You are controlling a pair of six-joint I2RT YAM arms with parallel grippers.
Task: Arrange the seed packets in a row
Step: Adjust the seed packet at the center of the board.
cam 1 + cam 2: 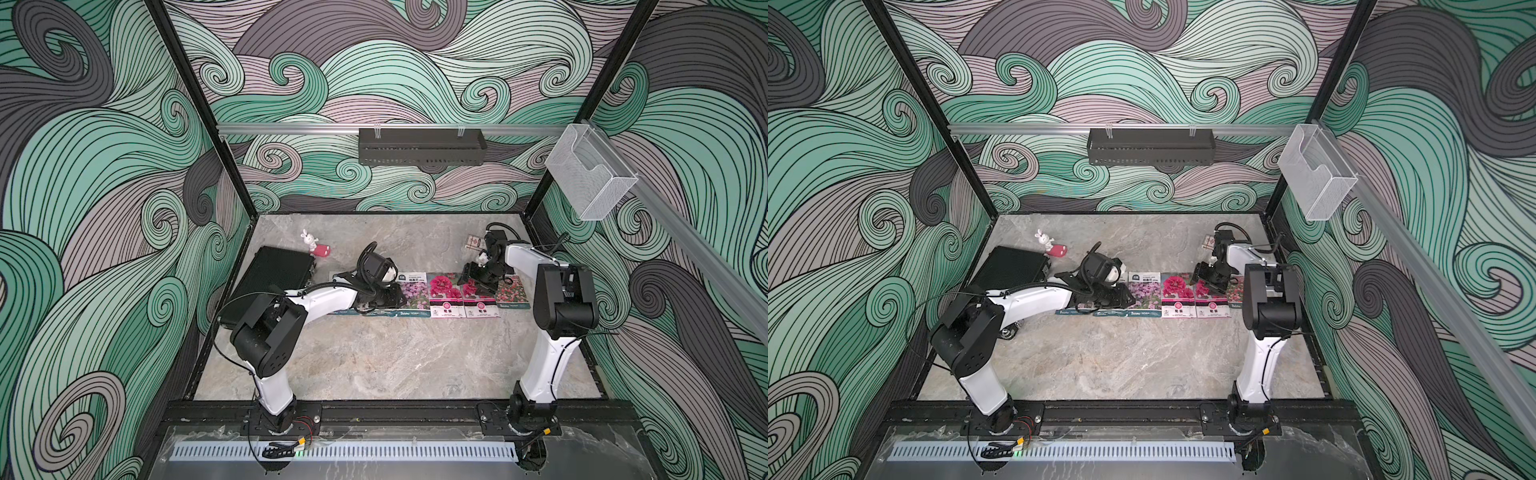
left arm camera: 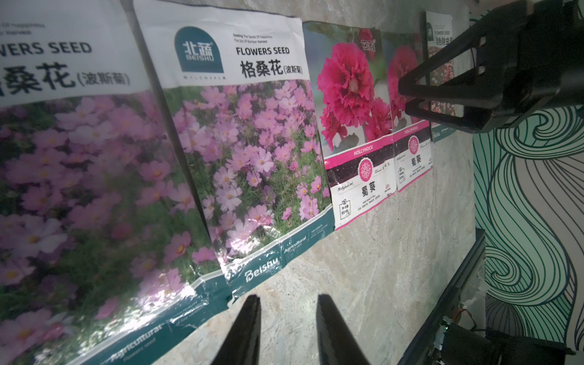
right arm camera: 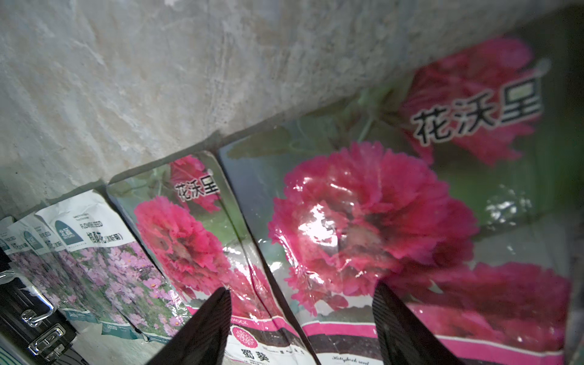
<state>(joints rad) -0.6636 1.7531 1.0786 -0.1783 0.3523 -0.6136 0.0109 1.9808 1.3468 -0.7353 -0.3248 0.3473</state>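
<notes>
Across the middle of the table [image 1: 395, 361], the seed packets [image 1: 444, 296] lay flat in a single row running from 9 o'clock to 3 o'clock in both top views, neighbours touching or slightly overlapped.

The left gripper [image 1: 397, 298] hung over the 9 o'clock half of the row, above the purple-pink packets, most of which were hidden by its arm. One purple-pink packet [image 1: 413, 293] lay exposed at 3 o'clock of it. The left wrist view showed its fingers [image 2: 251, 319] a narrow gap apart with nothing between them, set against bare table just off that packet's teal bottom band.

The right gripper [image 1: 469, 279] hung over the second magenta packet [image 1: 480, 307], with the red-pink packet [image 1: 513, 293] at 3 o'clock of it. The right wrist view showed its fingers [image 3: 205, 325] spread wide and empty above the magenta blooms. Contact with the packet could not be determined.

A small patterned box [image 1: 473, 242] stood at 12 o'clock of the right gripper, apart from the row. A black ribbed slab [image 1: 270, 282] lay near the row's 9 o'clock end.
</notes>
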